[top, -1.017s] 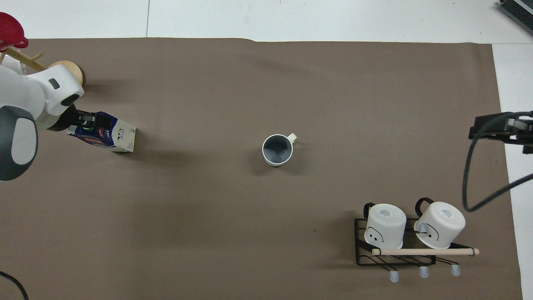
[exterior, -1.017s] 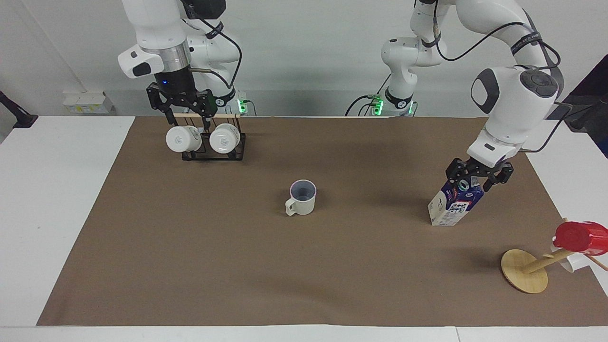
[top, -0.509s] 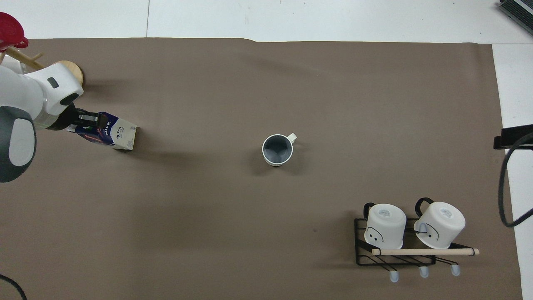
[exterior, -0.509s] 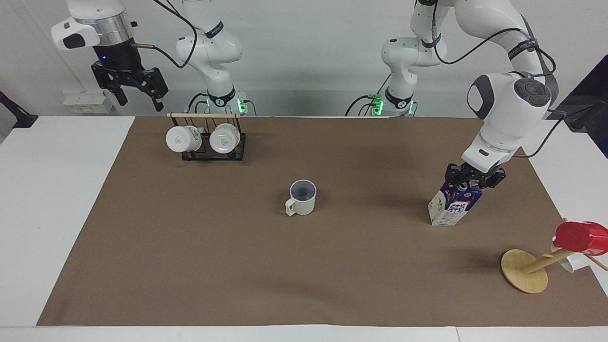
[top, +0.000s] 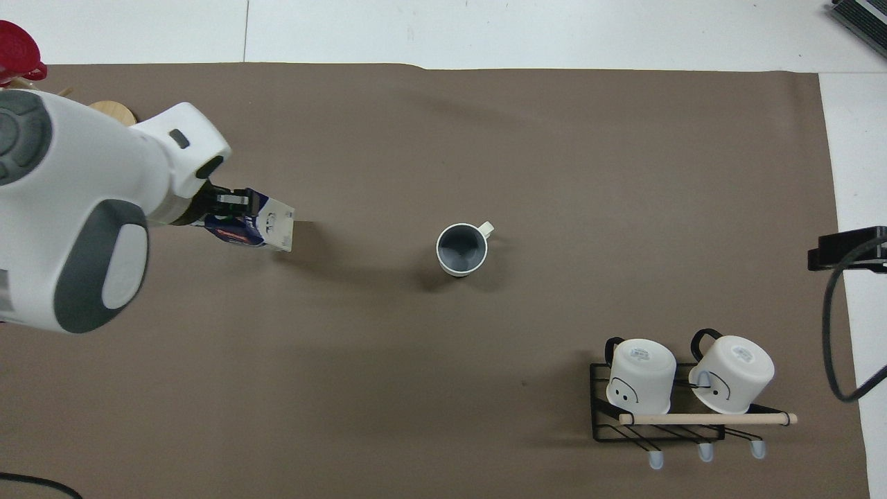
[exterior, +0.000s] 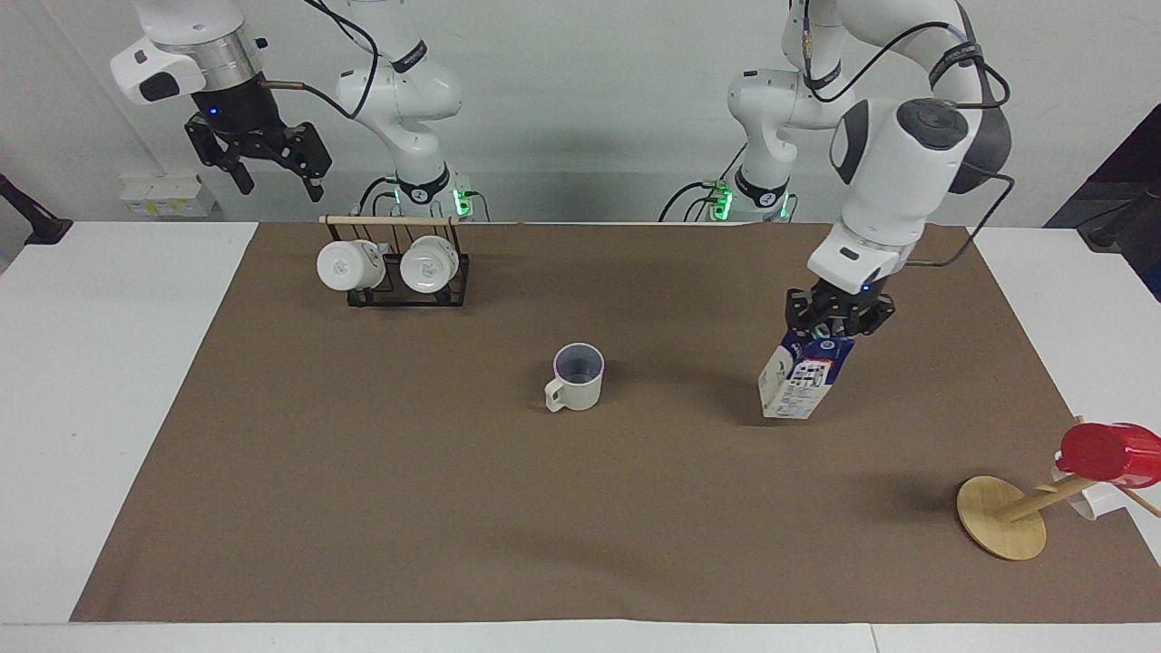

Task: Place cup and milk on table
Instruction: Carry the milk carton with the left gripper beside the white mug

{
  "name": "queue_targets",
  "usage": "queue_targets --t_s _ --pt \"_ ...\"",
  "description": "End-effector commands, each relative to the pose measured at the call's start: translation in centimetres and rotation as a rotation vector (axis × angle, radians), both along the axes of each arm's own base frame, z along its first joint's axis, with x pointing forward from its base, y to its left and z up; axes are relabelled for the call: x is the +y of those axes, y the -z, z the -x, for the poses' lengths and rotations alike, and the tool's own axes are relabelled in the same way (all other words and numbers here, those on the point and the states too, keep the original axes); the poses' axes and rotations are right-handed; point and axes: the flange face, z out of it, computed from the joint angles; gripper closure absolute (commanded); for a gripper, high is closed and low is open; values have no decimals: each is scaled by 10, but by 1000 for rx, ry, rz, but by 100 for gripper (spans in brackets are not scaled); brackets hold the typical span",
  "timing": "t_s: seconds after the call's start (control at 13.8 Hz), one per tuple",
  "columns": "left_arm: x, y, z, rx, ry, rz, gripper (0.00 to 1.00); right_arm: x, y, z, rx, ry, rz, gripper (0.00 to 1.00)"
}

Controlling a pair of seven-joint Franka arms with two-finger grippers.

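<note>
Tilted milk (exterior: pixel 802 379) in left gripper (exterior: pixel 835 319), beside cup (exterior: pixel 577 376)

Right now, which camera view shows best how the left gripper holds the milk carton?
The facing view: the left gripper clamps the top of the tilted milk carton, its whole side visible. In the overhead view the arm hides the grip; only the carton's end shows.

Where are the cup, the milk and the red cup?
cup (exterior: pixel 580 388): facing view, on its outer wall.
milk (exterior: pixel 800 385): facing view, on its printed side.
red cup (exterior: pixel 1102 453): facing view, on its side.
</note>
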Motion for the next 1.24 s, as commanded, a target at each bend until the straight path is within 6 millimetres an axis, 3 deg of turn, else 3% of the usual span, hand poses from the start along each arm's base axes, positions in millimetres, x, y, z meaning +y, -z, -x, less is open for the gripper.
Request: queue_targets --t_s 0.0,0.36,0.73,0.87,1.16 --pt "-46 -4 18 14 -43 7 78 4 1 7 6 -30 -15 0" --pt "-126 15 52 36 -74 15 78 6 5 14 20 -33 -21 0" --pt "-180 35 55 9 -117 45 78 2 4 13 40 -35 -12 0" --pt "-192 37 59 9 -120 49 78 4 4 16 40 -37 -14 0" --pt "-195 39 60 10 -115 48 71 4 4 17 40 -36 -17 0"
